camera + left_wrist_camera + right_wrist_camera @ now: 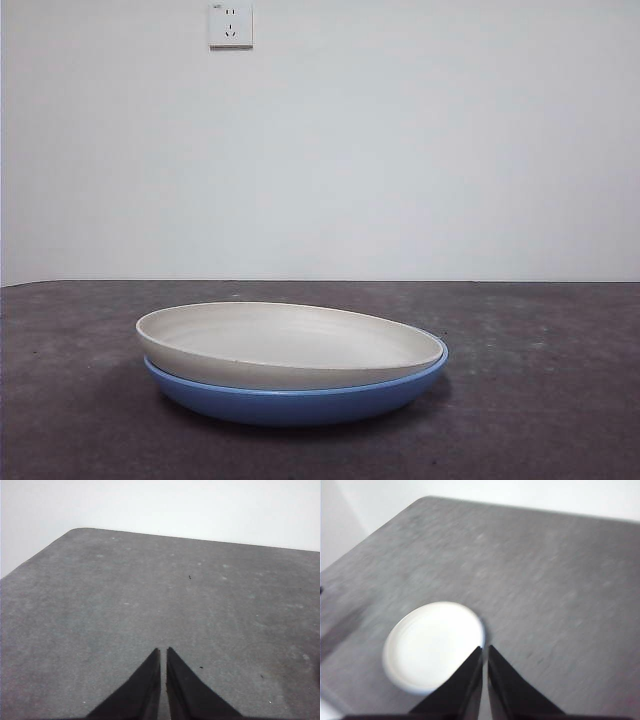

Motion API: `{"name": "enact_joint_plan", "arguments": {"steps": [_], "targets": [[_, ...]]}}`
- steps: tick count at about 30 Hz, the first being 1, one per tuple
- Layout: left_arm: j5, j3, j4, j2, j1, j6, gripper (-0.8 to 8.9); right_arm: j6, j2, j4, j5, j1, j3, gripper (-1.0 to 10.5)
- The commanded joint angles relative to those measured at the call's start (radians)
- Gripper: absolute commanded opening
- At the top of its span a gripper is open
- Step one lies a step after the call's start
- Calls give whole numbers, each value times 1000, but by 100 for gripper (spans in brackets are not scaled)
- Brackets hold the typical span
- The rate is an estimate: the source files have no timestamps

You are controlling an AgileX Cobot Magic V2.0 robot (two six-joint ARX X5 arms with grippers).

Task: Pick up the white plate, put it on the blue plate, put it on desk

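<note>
Hovering, right gripper [484, 652]: its two black jaws are pressed together with only a hairline slit between them, holding nothing; it is hanging above the desk with the white plate just beside its tips in the right wrist view, which is blurred.
Waiting, left gripper [163, 654]: jaws together and empty, looking over bare grey desk; no plate is showing in its view.
White plate [288, 342]: sitting nested in the blue plate, tilted a little, its left rim riding higher than its right.
Blue plate [300, 400]: resting flat on the desk, near the front and centre-left; only its outer wall and right rim are showing under the cream one.
Desk [540, 400]: dark grey and mottled, running back to a white wall with a socket [231, 25].
Step in hand: the stacking looks done, so the lift-off to the desk is likely coming.
Next move: the right gripper is probably needing to spread its jaws, drop to the raised left rim, and pinch it without dragging the blue plate along.
</note>
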Motion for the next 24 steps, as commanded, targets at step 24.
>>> {"name": "enact_joint_plan", "arguments": {"steps": [24], "targets": [[2,-21,10,-1,2,3,20,-177,-549,929,283,-310,-1096,12]]}}
